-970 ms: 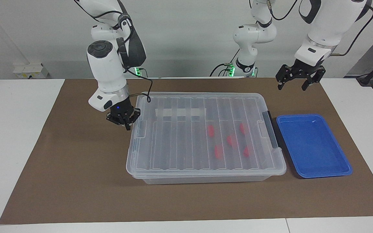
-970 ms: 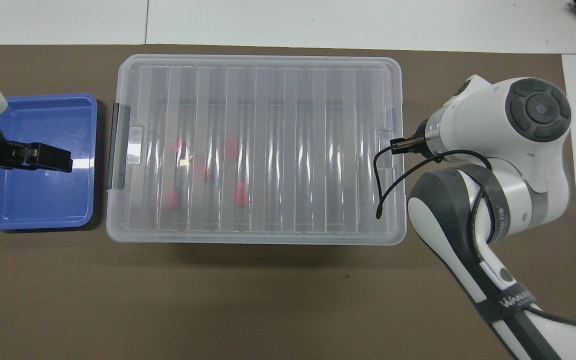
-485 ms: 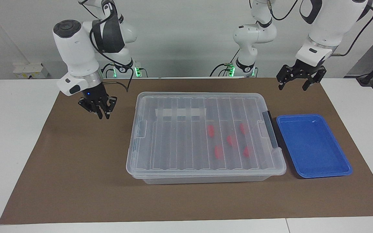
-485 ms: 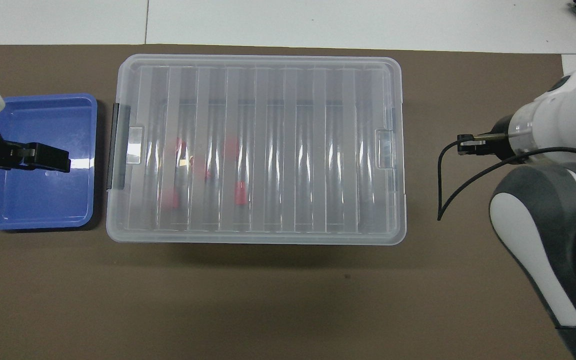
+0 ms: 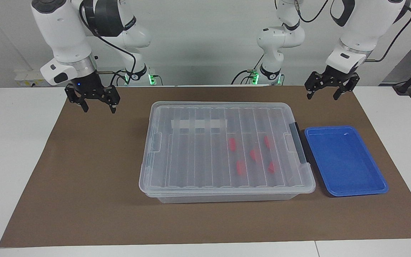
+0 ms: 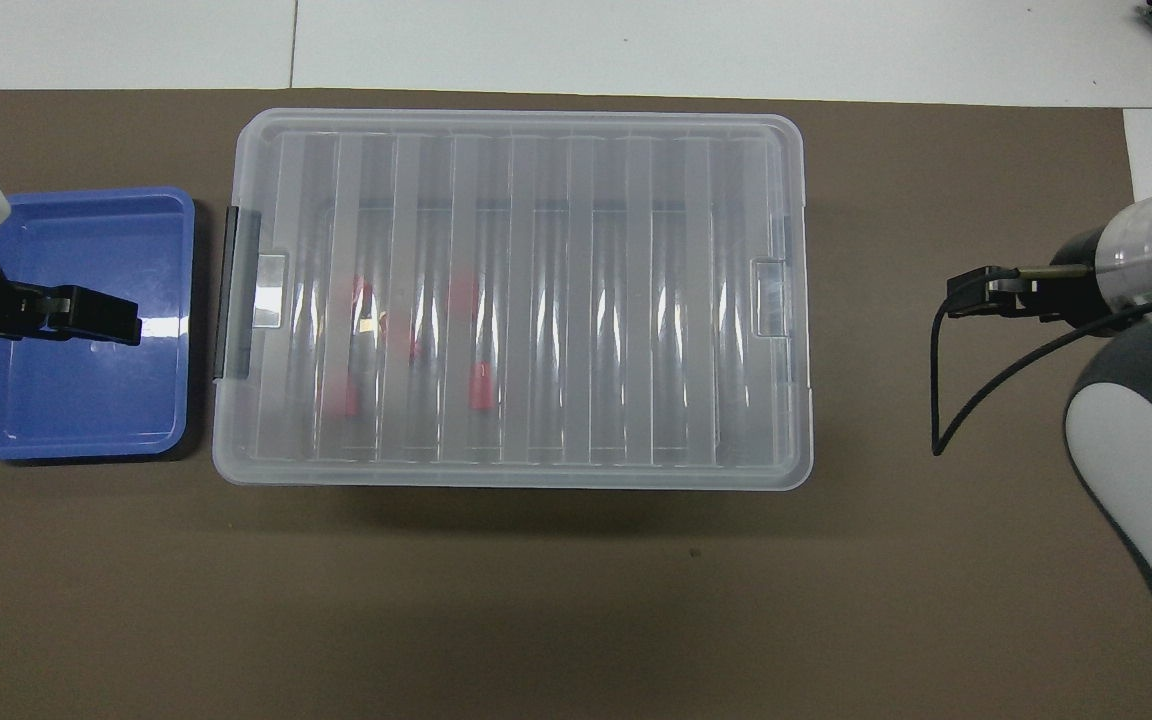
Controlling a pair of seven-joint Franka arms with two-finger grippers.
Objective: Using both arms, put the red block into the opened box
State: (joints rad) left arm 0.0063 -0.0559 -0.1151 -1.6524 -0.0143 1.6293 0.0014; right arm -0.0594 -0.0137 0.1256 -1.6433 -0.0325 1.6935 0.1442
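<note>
The box [image 5: 191, 160] stands mid-mat with its ribbed clear lid lying flat on it. Several red blocks [image 5: 253, 154] [image 6: 481, 387] show through the lid, lying inside toward the left arm's end. My right gripper [image 5: 99, 110] hangs open and holds nothing, up over the bare mat off the box's end on the right arm's side. My left gripper [image 5: 321, 97] waits open in the air, over the mat's edge by the blue tray; from overhead it covers part of that tray. The right gripper's fingers are visible in the overhead view.
A blue tray [image 5: 344, 160] sits on the mat beside the box's black handle [image 5: 297, 146], at the left arm's end. The brown mat [image 5: 84, 185] covers the white table. A black cable [image 6: 946, 400] loops down from the right wrist.
My right gripper left the box's end, rose and swung out toward the right arm's end, and its fingers went from shut to open. The left arm, box and blocks stayed put.
</note>
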